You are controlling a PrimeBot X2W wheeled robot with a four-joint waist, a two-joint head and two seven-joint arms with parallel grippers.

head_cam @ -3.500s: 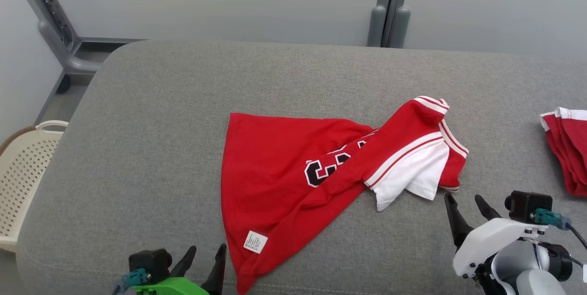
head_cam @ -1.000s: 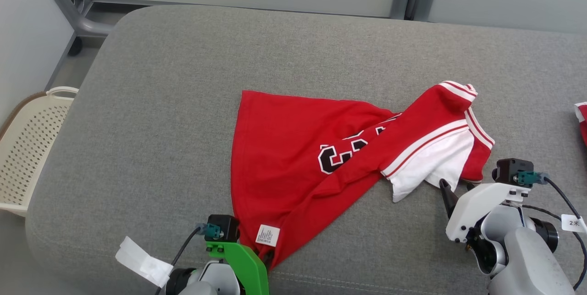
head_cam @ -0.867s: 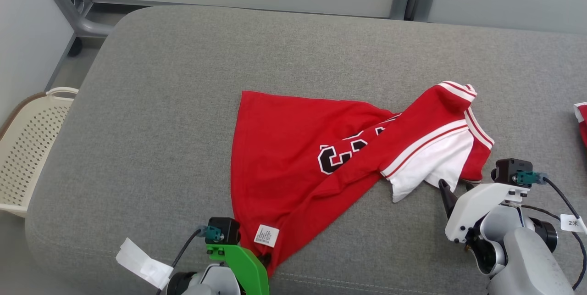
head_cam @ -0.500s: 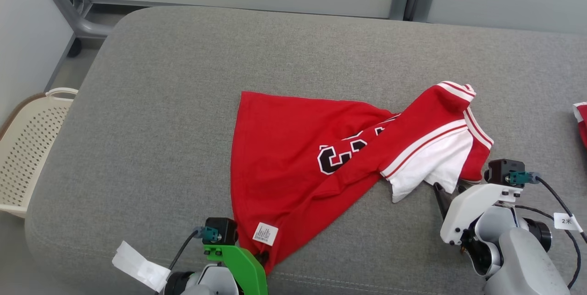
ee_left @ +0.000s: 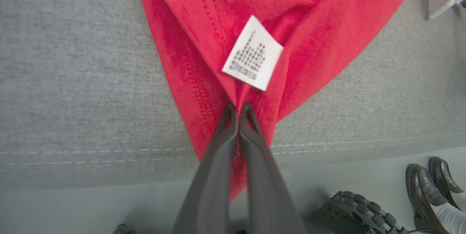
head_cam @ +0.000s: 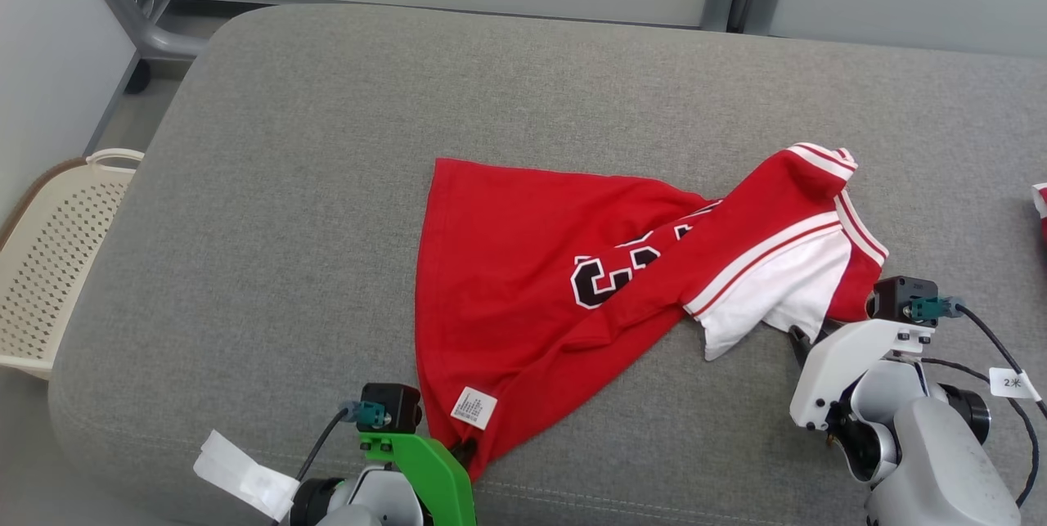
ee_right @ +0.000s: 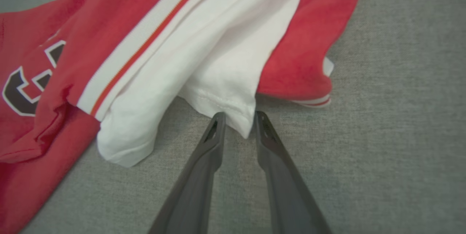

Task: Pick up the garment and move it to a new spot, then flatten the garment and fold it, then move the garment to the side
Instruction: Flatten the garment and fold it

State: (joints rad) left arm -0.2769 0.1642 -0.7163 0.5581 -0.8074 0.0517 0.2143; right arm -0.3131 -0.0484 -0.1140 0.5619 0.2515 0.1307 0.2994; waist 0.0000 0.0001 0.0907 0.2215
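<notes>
The garment is a red jersey with black lettering and a white sleeve, lying crumpled on the grey cushion. My left gripper is shut on its near red corner, just below the white care label; in the head view this gripper sits at the cushion's front edge under its green mount. My right gripper is open, its two fingers either side of the white sleeve's corner, with a gap still between them. In the head view the right gripper touches the sleeve's near edge.
A cream perforated basket stands on the floor at the left. Another red garment peeks in at the right edge. Beyond the cushion's front seam the left wrist view shows a person's dark shoes and a wheel.
My left gripper has shut on the red corner. My right gripper has moved forward onto the white sleeve corner and its fingers have narrowed. The head camera has shifted slightly.
</notes>
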